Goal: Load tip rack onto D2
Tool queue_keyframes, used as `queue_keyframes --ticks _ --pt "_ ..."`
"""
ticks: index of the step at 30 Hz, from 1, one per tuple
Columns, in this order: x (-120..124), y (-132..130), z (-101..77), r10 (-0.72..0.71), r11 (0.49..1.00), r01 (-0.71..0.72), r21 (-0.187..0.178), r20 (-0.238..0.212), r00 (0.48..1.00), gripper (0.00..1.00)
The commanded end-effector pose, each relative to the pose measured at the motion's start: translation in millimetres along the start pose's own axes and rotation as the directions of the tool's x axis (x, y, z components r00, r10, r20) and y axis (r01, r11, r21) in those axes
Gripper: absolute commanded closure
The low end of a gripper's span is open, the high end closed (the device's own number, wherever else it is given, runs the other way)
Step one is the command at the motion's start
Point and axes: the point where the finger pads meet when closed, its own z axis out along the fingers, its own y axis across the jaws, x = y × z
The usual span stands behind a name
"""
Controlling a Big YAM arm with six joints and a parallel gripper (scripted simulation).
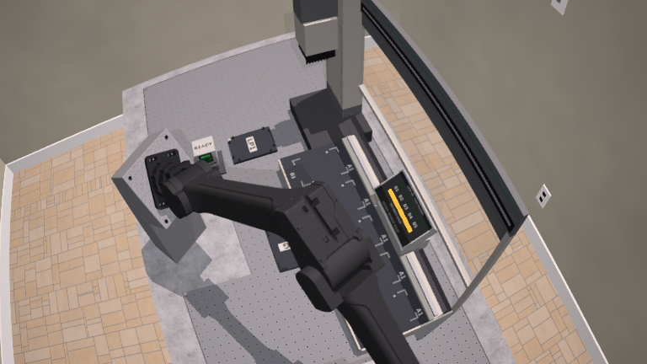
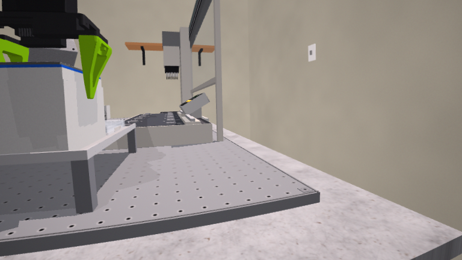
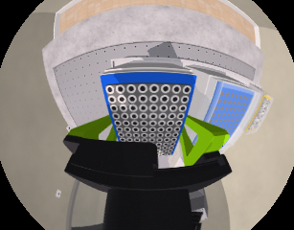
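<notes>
A tip rack (image 3: 149, 105) (image 2: 33, 107) stands on the SHELF (image 2: 101, 147). From above it shows pale rings on a grey field with a blue rim, so it looks full. My gripper (image 3: 147, 114) (image 2: 46, 83) is straight above it, its green fingers down both sides of the top part, shut on the rack itself. A second rack with a blue top (image 3: 231, 103) stands to its right in the wrist view. The liquid handler's deck (image 1: 324, 169) (image 2: 160, 119) with its corner brackets holds nothing. In the top view the arm (image 1: 286, 207) runs out of the bottom edge, so the gripper is not seen there.
The READY key (image 1: 205, 156) stands by the arm's base, with the LP1 plate (image 1: 252, 144) beside it. A labelled nest (image 1: 285, 251) is half hidden under the arm. The pipetting head (image 1: 314, 21) (image 2: 170, 56) hangs at the far end of the deck. A tilted status panel (image 1: 405, 212) stands along the deck.
</notes>
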Motion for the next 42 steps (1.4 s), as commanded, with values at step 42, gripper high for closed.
queue_keyframes --ticks 42 --pt "-25.4 8.5 -46.3 -0.008 1.0 0.009 -0.017 0.061 0.998 1.0"
